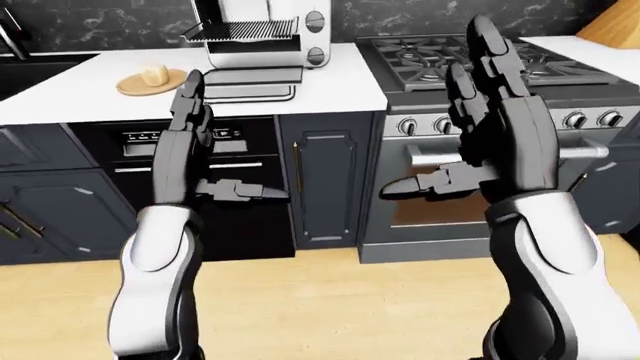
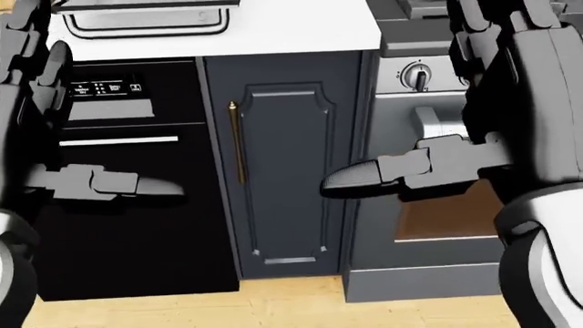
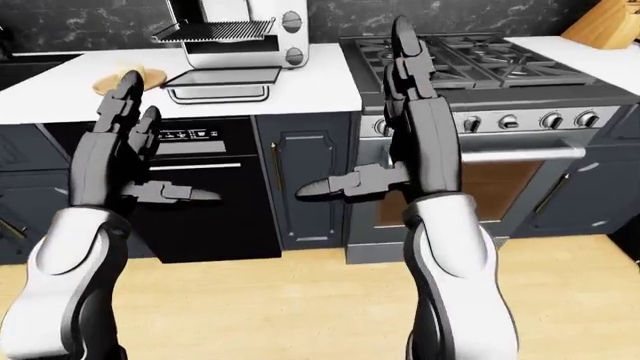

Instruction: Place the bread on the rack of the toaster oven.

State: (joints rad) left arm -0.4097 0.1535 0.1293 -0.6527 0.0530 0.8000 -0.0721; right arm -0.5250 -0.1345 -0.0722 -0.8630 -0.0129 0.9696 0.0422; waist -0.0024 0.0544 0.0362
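The robot stands facing the kitchen counter with both arms raised and nothing in either hand. The left hand (image 1: 190, 142) is spread wide, fingers straight up and thumb out sideways; the right hand (image 1: 490, 112) is the same, fingers extended and thumb pointing toward the left of the view.

The pale, rounded piece of bread (image 1: 153, 74) lies on a flat round wooden plate (image 1: 137, 88) on the white countertop (image 1: 330, 86), just left of the left hand's fingertips in the left-eye view. The silver toaster oven (image 1: 268, 34) stands just right of the plate, above the gap between the two hands, its door (image 1: 252, 76) folded down flat and its wire rack (image 1: 243, 30) drawn out over the door.

The step in hand looks like the reach for the bread. The left hand is the nearer one, so it should travel up and over the counter edge, come down on the bread from above with the fingers kept wide, and close only once they bracket the loaf, so the plate is not pushed along. A step closer to the counter may help the reach.

The black dishwasher (image 2: 118, 205) below the counter carries small white lettering on its control strip (image 2: 107, 88), too small to read. No brand shows on the toaster oven or the steel range (image 3: 480, 150).
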